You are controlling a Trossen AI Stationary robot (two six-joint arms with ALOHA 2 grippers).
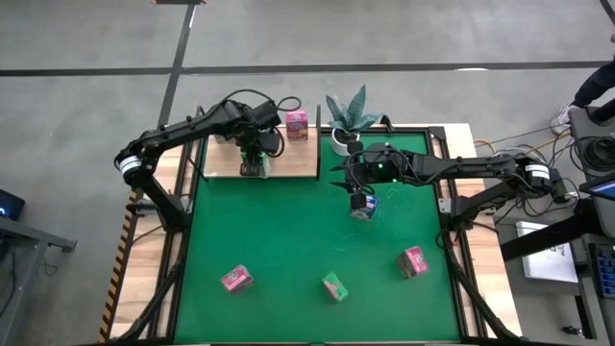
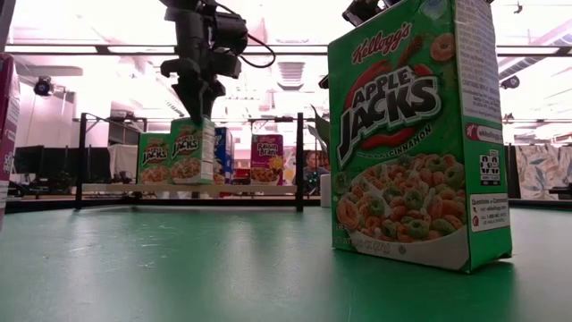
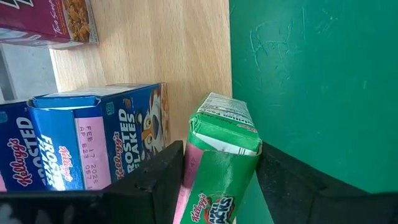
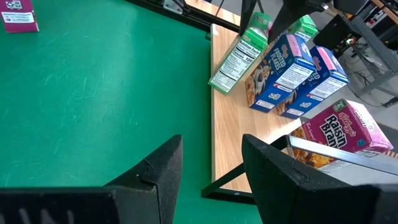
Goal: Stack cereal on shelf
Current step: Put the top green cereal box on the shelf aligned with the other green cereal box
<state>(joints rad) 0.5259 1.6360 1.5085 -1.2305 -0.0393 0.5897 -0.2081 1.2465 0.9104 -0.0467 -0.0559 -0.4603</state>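
Nearest, loose on the surface [image 1: 288,221]: two pink boxes [image 1: 236,279] and a green box [image 1: 334,285], likely awaiting pickup. Mid-surface, right fingers [image 4: 155,174] apart, empty, pointed down from an outstretched arm. Farthest, on the shelf [image 1: 293,163]: left fingers [image 3: 168,171] clamped on an Apple Jacks box [image 3: 221,155], wrist straight down, probably squaring it upright beside the blue boxes [image 3: 93,137] to keep the row tight.
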